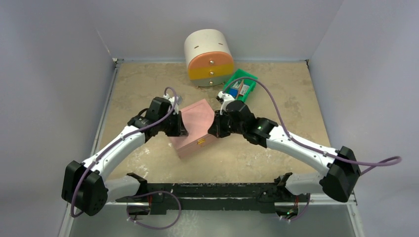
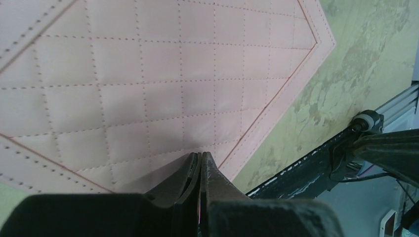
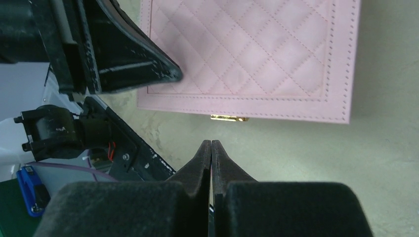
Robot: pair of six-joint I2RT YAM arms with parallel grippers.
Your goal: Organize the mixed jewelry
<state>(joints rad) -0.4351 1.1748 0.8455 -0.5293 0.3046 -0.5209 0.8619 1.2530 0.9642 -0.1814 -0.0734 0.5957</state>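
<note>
Pink quilted jewellery box (image 1: 193,127), lid down, gold clasp (image 3: 229,118) at its front edge.
Closed on nothing: left gripper (image 2: 200,160), right gripper (image 3: 211,147); no jewellery visible, sorting seemingly unstarted.

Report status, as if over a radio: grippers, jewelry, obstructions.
Left gripper shut, empty, at edge of pink box lid. Right gripper shut, empty, facing the gold clasp. Box closed; no jewelry in sight.

Soft, even light from above; top view sharp. Wrist views: grey shadow patch on the pink quilted box lid (image 2: 163,133), mottled beige tabletop (image 3: 385,163) slightly washed, nearest foreground seemingly out of focus.
</note>
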